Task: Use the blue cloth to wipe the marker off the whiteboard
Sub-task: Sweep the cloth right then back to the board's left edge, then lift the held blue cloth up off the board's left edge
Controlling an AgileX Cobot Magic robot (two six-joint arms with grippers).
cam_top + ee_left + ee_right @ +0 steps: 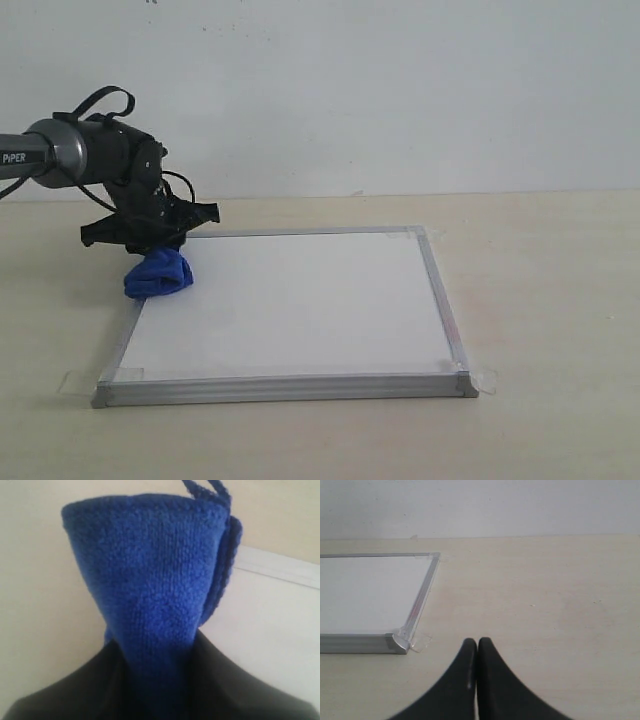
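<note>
Nearest to the camera in the exterior view is the front rail of the flat, square white whiteboard with the thin silver metal frame (290, 385). It lies on the pale beige table (540, 300) and only small clear tape tabs (485, 378) hold its corners. The soft, royal-blue microfibre cloth (158, 274) is at about ten o'clock on the board. It hangs as a bunched bundle from the black left gripper (150, 240) and seems to touch the left rail there, partly over the white surface and partly over the frame. In the left wrist view the two fingers are closed on a narrow neck of the cloth, and the wider part spreads out beyond them. The black right gripper (477, 655) has its fingers pressed together with nothing between them, and it waits over bare table beyond the five o'clock corner. I cannot see any marker lines on the white surface. There is only a faint reddish tint along the three o'clock rail, and it is too weak to be sure about. Several things may go wrong, in my opinion. The cloth may catch on the raised rail at the start of a stroke and be pulled out of the narrow pinch. A strong push may tear the tape tabs and make the board slide, because the right gripper does not hold it. If the arm goes too low, the hard fingers may scrape the surface instead of the cloth. Any ink close to the far rail could easily be missed.
</note>
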